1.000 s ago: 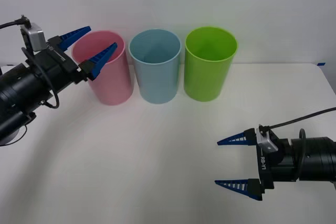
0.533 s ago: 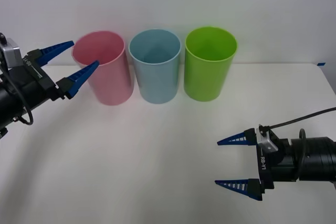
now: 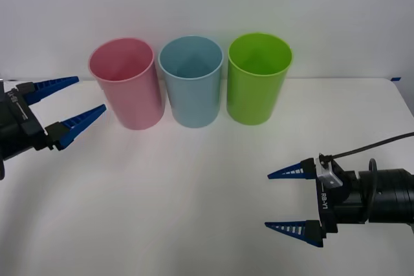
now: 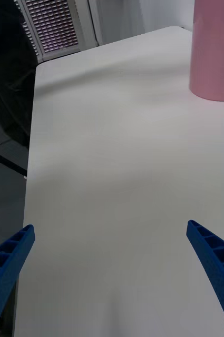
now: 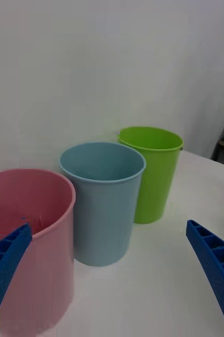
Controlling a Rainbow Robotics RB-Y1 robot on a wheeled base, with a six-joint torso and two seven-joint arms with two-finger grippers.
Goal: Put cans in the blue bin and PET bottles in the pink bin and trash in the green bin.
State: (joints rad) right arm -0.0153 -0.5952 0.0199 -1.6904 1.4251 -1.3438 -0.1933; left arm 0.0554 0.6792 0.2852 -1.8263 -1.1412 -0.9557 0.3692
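Note:
Three tall bins stand in a row at the back of the white table: the pink bin (image 3: 127, 83) on the left, the blue bin (image 3: 191, 81) in the middle, the green bin (image 3: 259, 77) on the right. My left gripper (image 3: 73, 103) is open and empty, just left of the pink bin and apart from it. Its wrist view shows the pink bin (image 5: 27, 247), blue bin (image 5: 102, 202) and green bin (image 5: 151, 171) ahead. My right gripper (image 3: 284, 200) is open and empty at the front right, low over the table. Cans, PET bottles and trash are out of view.
The white table (image 3: 194, 185) runs from the bins to the front edge. A plain wall rises behind the bins. In the right wrist view the pink bin (image 4: 216, 50) stands far across the table, and the table's edge (image 4: 31, 131) borders a dark floor area.
My left gripper has drawn back from over the pink bin's rim, moving left and down, still open. The right arm has not moved.

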